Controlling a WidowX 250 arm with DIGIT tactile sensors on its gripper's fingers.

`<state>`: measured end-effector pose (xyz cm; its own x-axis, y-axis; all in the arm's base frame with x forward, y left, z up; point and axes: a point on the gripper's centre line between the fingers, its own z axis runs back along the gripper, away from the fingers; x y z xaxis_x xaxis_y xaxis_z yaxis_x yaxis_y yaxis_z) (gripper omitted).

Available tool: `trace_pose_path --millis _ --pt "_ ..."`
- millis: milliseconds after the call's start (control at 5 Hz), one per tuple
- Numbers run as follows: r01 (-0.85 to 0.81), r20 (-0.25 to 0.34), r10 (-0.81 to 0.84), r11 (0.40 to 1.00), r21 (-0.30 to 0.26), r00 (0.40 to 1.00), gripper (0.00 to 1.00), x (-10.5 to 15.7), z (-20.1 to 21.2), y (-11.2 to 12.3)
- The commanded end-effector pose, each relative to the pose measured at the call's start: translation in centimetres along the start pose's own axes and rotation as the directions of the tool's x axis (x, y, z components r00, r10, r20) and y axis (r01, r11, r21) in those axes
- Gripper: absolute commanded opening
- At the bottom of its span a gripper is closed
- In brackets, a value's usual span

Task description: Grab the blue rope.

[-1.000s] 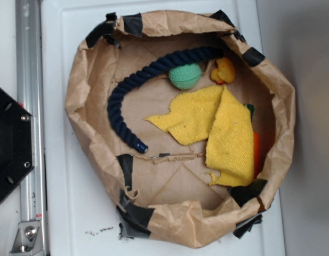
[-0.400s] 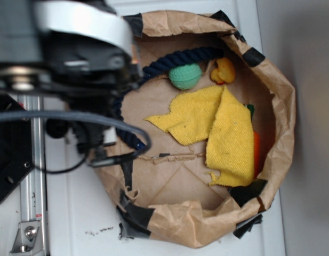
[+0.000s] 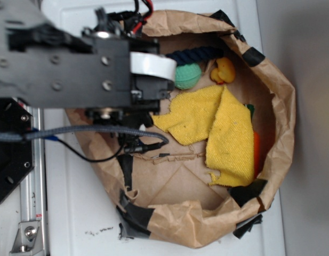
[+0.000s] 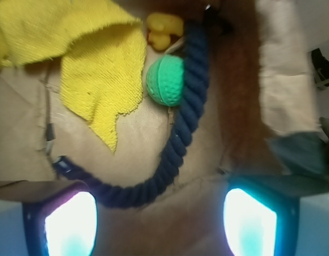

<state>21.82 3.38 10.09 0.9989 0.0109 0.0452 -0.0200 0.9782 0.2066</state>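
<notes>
Between spread fingers (image 4: 68,224) | blue rope (image 4: 180,138) curves | untouched

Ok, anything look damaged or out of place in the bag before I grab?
Only the yellow cloth: crumpled, with a frayed, torn lower edge. The blue rope lies intact, curving past the green ball.

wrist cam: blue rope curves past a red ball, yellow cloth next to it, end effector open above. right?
Not quite: the ball is green, not red, as the wrist view shows. The rest holds: the blue rope curves past it, the yellow cloth lies beside it, and the end effector is open above, its fingers apart at the bottom edge of the view.
</notes>
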Motion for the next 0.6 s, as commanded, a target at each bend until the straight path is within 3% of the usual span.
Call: trace_pose_path --millis 0,200,400 --pt "0.093 -0.022 -0.092 0.994 0.052 0.995 1.00 2.7 -3.3 1.6" --pt "0.056 0.001 -0.056 0.998 0.029 0.998 1.00 2.4 -4.2 5.4" --pt "0.040 0.000 -0.040 0.999 0.026 0.999 1.00 2.8 -4.5 6.4"
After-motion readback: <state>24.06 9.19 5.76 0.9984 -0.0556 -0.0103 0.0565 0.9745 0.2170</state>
